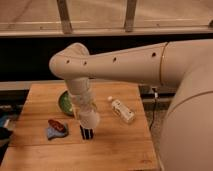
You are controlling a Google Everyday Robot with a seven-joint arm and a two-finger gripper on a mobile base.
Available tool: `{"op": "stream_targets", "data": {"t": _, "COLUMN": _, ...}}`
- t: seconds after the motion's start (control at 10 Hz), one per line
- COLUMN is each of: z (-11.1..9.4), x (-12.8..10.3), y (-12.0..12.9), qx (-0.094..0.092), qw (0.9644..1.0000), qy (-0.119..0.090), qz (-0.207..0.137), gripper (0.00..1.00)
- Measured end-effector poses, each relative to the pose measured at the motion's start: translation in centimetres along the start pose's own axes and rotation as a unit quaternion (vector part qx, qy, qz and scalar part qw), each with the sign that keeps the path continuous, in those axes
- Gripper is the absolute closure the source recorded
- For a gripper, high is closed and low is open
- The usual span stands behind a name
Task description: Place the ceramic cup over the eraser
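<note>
The ceramic cup, small, white and tapered, hangs at the end of my arm, mouth down. My gripper is shut on it, mostly hidden by the white wrist. The cup is in my view close to the eraser, a small black block with white stripes on the wooden table. The cup's rim covers the eraser's top end in my view, and I cannot tell whether they touch.
A green bowl stands behind my wrist at the left. A clear white-capped bottle lies to the right. A red-and-dark object rests on a blue-grey piece left of the eraser. A dark rail runs behind the table.
</note>
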Motion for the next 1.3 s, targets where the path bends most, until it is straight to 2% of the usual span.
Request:
{"op": "stream_targets", "data": {"t": 0.3, "z": 0.14, "x": -0.38, "y": 0.51, "qx": -0.001, "qw": 0.9999, "qy": -0.003, "qz": -0.010, "gripper": 0.99}}
{"op": "stream_targets", "data": {"t": 0.5, "z": 0.15, "x": -0.38, "y": 0.49, "qx": -0.001, "qw": 0.9999, "qy": -0.003, "qz": -0.010, "gripper": 0.85}}
{"op": "stream_targets", "data": {"t": 1.1, "z": 0.21, "x": -0.37, "y": 0.49, "qx": -0.002, "qw": 0.9999, "qy": -0.002, "qz": -0.010, "gripper": 0.24}}
{"op": "stream_targets", "data": {"t": 1.3, "z": 0.20, "x": -0.38, "y": 0.49, "qx": -0.002, "qw": 0.9999, "qy": -0.002, "qz": -0.010, "gripper": 0.20}}
